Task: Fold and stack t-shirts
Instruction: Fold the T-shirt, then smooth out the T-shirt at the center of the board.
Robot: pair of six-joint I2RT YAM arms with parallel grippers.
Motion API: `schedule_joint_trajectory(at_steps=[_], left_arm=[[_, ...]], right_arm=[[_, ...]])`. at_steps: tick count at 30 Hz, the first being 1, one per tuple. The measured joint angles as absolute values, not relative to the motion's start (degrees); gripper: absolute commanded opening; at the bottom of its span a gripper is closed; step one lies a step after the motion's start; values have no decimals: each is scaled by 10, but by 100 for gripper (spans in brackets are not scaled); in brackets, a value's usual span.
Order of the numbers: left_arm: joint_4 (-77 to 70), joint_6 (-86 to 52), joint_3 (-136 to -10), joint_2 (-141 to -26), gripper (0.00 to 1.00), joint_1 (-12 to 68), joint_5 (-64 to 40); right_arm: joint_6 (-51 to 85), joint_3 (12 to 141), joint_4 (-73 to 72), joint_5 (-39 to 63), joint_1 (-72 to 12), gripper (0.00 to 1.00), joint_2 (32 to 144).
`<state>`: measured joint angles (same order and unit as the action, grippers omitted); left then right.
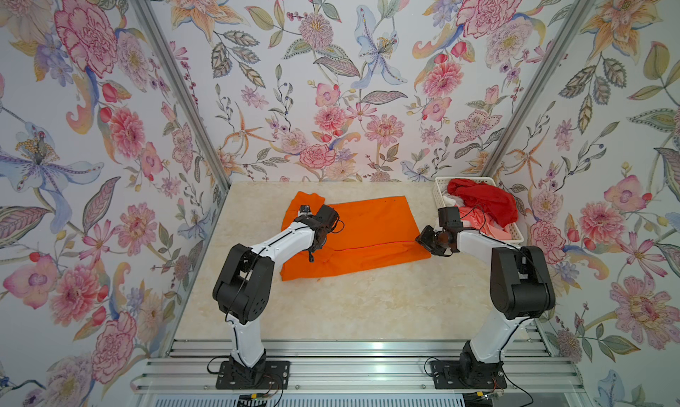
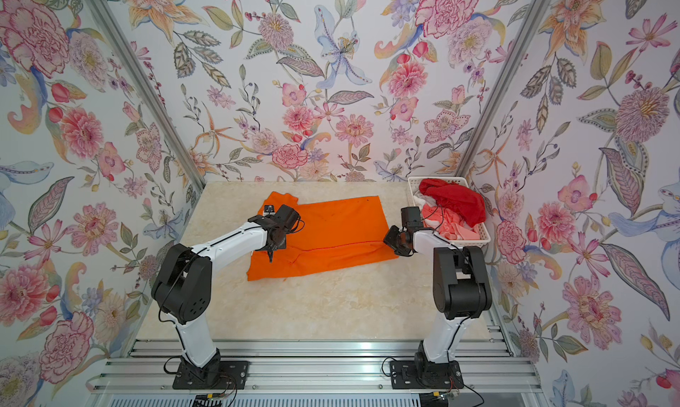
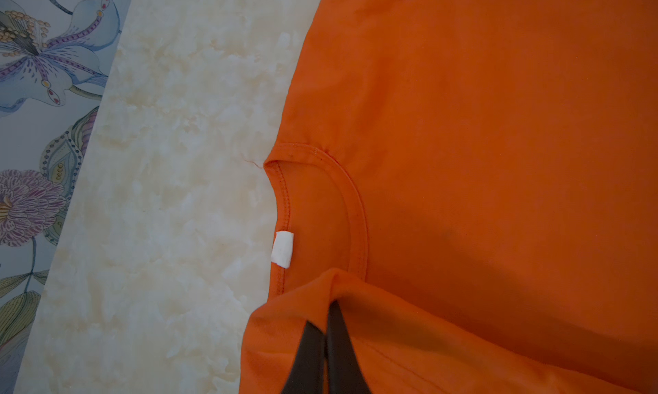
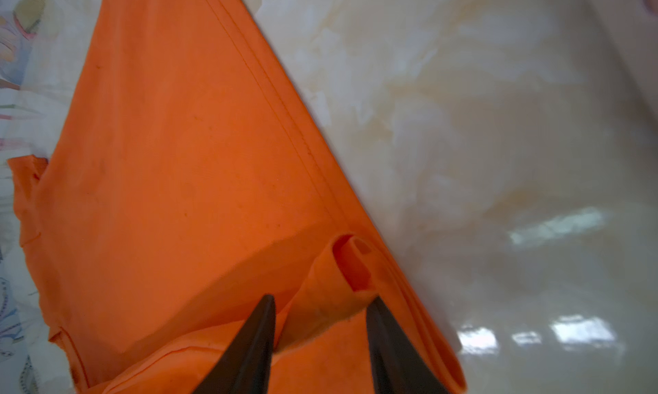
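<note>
The step in hand looks like the first lengthwise fold of the soft, bright orange t-shirt (image 1: 368, 232), which lies spread across the middle of the cream marble-patterned tabletop (image 1: 331, 306), its near long side apparently turned over onto the body. The left gripper (image 3: 329, 310) is closed tight on a pinch of orange cloth just beside the collar, near the small white neck label (image 3: 283, 249). The right gripper (image 4: 320, 298) sits at the hem end with its jaws standing apart on either side of a small roll of hem, which lies loose between them rather than clamped. The next move probably calls for the left pincer to let go too, both arms to lift clear without dragging the layer, then a crosswise fold. The deep red t-shirt (image 1: 485, 199) and the coral-pink-and-white t-shirt (image 1: 478, 221) wait bunched in the white slotted plastic basket (image 1: 439, 195) at the far right corner, just behind the right arm's wrist.
</note>
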<state>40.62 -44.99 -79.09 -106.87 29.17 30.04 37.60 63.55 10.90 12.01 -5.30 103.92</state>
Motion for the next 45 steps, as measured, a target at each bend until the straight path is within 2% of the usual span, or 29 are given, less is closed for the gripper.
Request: schedule_joint_trajectory(at_steps=[1, 4, 6, 7, 13, 17, 24, 26, 27, 30, 31, 33, 45], left_arm=[[407, -450, -794, -1070, 12, 291, 309], [408, -447, -817, -1077, 63, 290, 338], [406, -447, -831, -1079, 73, 289, 356], [406, -444, -838, -1079, 83, 289, 368], [402, -425, -852, -1079, 86, 289, 409], [401, -409, -846, -1076, 80, 288, 397], [366, -401, -732, -1014, 42, 276, 229], [329, -406, -672, -985, 30, 268, 161], [306, -413, -637, -968, 25, 262, 123], [267, -427, -575, -940, 6, 247, 57], [256, -435, -564, -936, 1, 244, 39], [239, -440, -556, -935, 0, 243, 14], [196, -457, -536, -953, 0, 243, -41]], right_arm=[[371, 643, 100, 120, -53, 75, 1041], [359, 665, 72, 112, -53, 76, 1041], [355, 667, 53, 108, -53, 75, 1037], [352, 663, 46, 104, -53, 74, 1031], [333, 605, 36, 94, -76, 70, 939], [316, 583, 43, 94, -123, 63, 887], [304, 583, 70, 131, -179, 60, 881], [302, 583, 74, 133, -182, 54, 881], [299, 583, 77, 133, -182, 47, 882], [295, 583, 82, 137, -178, 12, 891], [295, 583, 83, 142, -178, 5, 899], [295, 583, 84, 148, -177, 0, 913], [300, 597, 100, 166, -184, 0, 959]])
